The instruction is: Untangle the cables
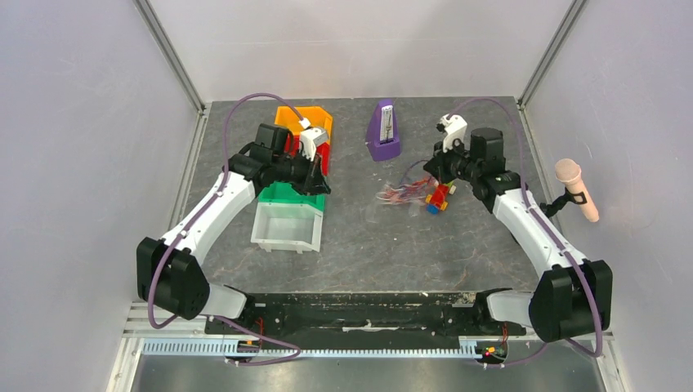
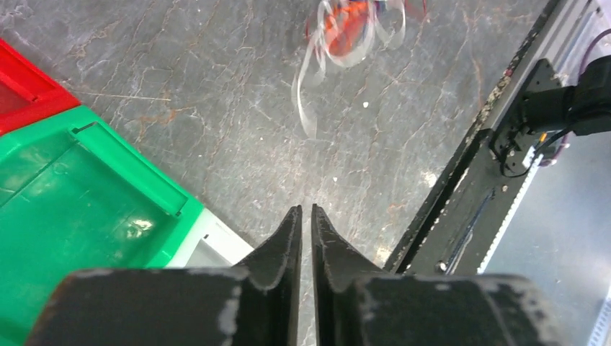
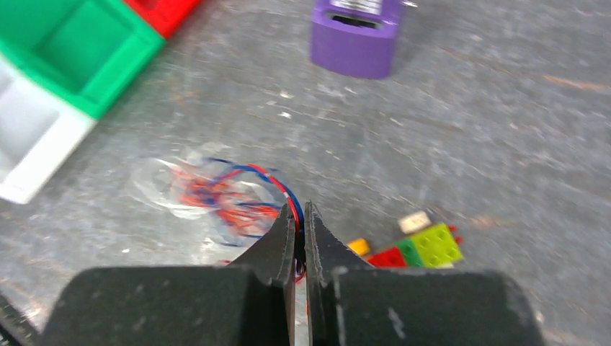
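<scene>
The cables are a loose bundle of thin red and blue wires lying on the grey table right of centre, mixed with a white wire. In the right wrist view they are blurred. One red-and-blue strand runs in between the fingers of my right gripper, which is shut on it. From above, that gripper sits at the bundle's right end. My left gripper hovers over the green bin, far from the wires. Its jaws stand a narrow slit apart, with nothing between them.
Green, white, orange and red bins are stacked at the left. A purple metronome stands at the back centre. Coloured toy bricks lie beside the wires. A microphone sticks in from the right.
</scene>
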`<state>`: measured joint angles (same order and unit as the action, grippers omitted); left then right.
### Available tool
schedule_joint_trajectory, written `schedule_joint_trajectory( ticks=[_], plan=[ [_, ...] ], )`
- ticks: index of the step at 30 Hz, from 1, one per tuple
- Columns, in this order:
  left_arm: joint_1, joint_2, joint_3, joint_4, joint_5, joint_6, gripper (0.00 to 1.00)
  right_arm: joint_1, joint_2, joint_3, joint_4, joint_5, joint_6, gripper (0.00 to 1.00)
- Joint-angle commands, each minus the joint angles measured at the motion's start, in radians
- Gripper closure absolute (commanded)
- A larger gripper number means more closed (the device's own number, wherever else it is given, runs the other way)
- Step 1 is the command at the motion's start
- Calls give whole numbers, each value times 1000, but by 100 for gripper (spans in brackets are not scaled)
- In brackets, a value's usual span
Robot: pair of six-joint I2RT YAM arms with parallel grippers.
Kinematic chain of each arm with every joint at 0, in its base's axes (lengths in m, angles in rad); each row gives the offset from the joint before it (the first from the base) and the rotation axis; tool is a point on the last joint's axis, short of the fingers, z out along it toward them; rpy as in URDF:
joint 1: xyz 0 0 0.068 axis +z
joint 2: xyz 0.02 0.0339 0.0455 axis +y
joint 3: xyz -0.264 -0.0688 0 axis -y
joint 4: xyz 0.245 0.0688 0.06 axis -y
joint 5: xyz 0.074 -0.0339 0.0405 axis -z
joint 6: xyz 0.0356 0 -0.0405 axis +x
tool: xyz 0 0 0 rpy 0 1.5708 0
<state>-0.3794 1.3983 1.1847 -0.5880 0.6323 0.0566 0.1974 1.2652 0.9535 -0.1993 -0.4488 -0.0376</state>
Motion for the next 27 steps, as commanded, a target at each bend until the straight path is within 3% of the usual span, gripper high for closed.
schedule_joint_trajectory(
  ticks=[1,5,7,12,16,18,23,27],
  plan=[
    [3,5,-17,-41,-1,91,95,-68,-24,2,-13,103,-65,100],
    [5,-9,-44,-49,-9,148,98,-128,-22,8,-33,110,-107,100],
    [-11,-24,-45,-32,63,138,98,-130,-19,9,-66,5,-135,100],
    [-121,-35,-30,84,62,54,96,-124,5,-14,-31,-292,-57,100],
    [-122,-38,-40,208,22,-19,42,-98,8,24,20,-446,22,100],
    [-121,-37,-39,219,-2,-14,31,-76,-1,72,20,-522,36,100],
    [-121,-29,-46,188,-32,52,24,-26,-15,113,8,-629,68,100],
    [-121,-13,-55,177,-79,98,24,38,59,104,-213,-458,-186,100]
  ],
)
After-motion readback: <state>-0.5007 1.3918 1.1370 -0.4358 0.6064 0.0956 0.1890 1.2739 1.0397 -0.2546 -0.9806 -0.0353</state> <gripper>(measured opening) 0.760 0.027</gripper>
